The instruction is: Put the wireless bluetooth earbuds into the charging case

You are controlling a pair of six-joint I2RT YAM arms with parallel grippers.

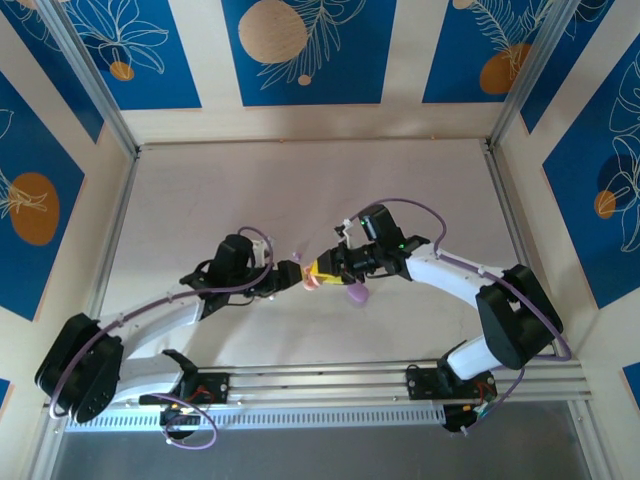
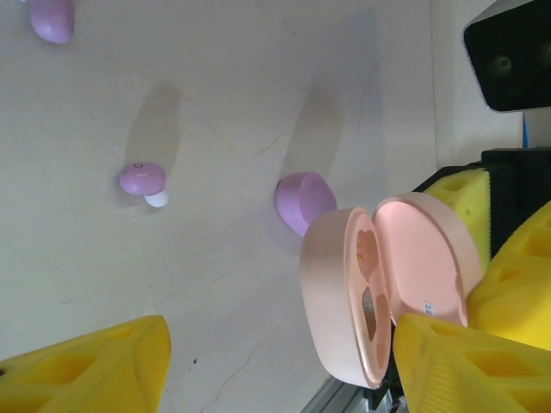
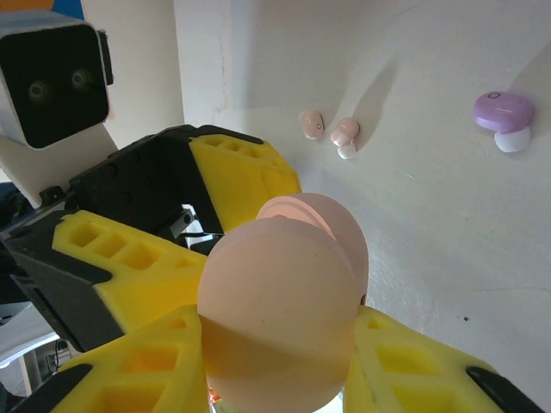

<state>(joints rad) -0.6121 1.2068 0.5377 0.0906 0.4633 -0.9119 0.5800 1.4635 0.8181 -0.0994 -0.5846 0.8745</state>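
Clamping open pink charging case (image 2: 387, 284) in right gripper (image 3: 280, 366), sockets turned toward left gripper (image 2: 275, 374), likely for loading. Left one spread wide, empty. Pink earbuds (image 3: 329, 128) and purple earbud (image 3: 504, 113) loose on table (image 3: 430, 258).

Bright, even light from overhead washes the pale table (image 1: 300, 190), and the purple earbud (image 2: 142, 178) throws a soft, stretched shadow in the left wrist view. Close to the right wrist lens, the pink case (image 3: 275, 318) is slightly out of focus, its rim matte.
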